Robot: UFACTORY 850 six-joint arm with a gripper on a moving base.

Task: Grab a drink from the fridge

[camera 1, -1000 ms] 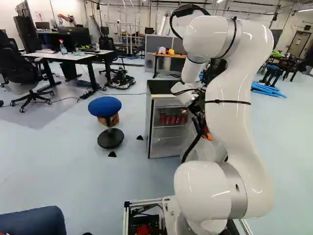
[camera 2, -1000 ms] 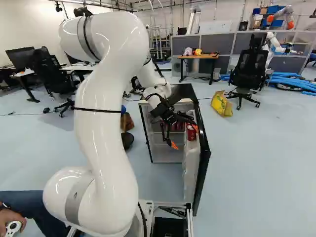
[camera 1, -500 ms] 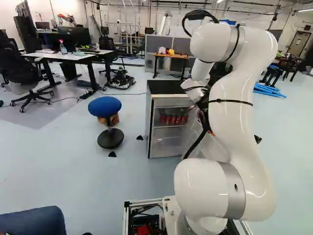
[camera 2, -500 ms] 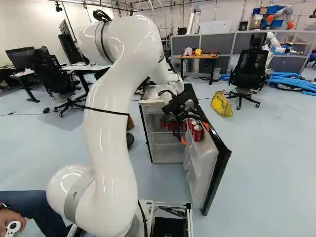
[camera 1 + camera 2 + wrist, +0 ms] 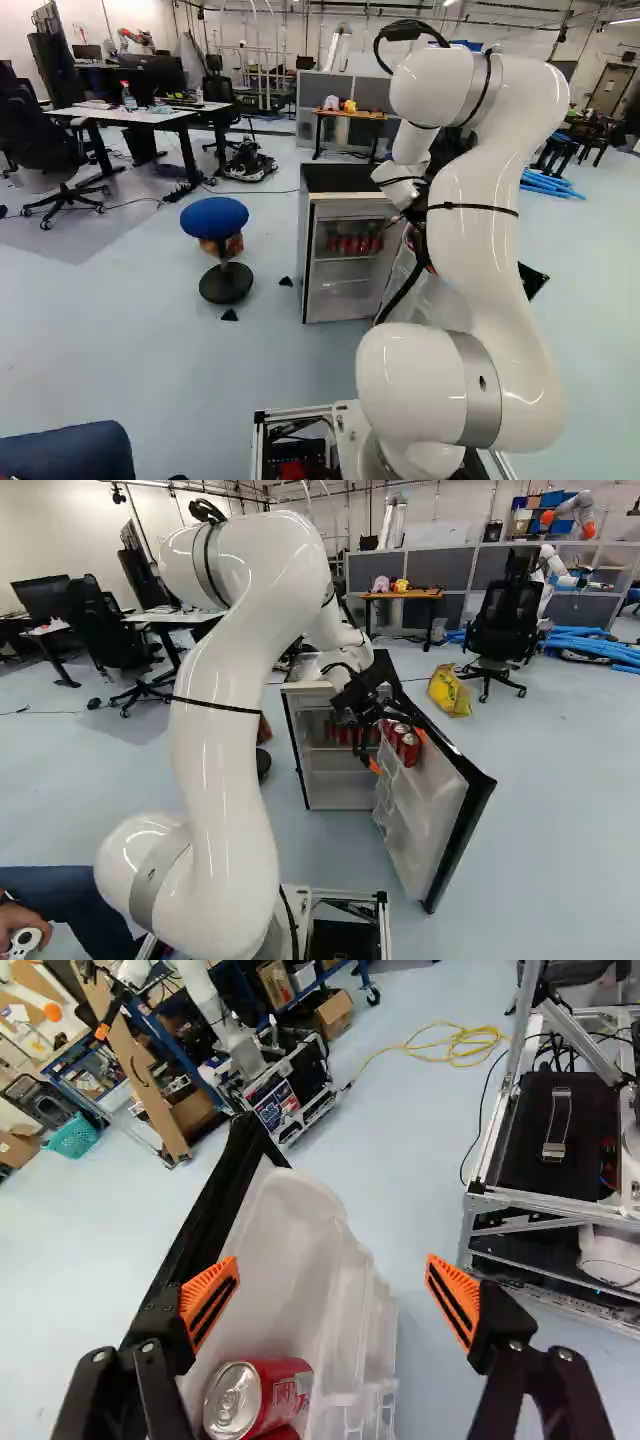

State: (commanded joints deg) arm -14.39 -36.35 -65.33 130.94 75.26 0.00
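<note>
By the fridge [image 5: 340, 178], seeing the door [image 5: 425, 815] swinging wider than just before; holding gripper [image 5: 332, 1265] fingers apart near red cans [image 5: 258, 1397] in the door rack [image 5: 345, 1335]; likely gaining room for grasping.

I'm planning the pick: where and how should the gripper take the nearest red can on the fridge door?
Probably by the upper round side, coming from above: the red can stands upright with its top uncovered, and the door shelf hides its lower part. Another can is close beside it, so the gripper may need care there.
</note>
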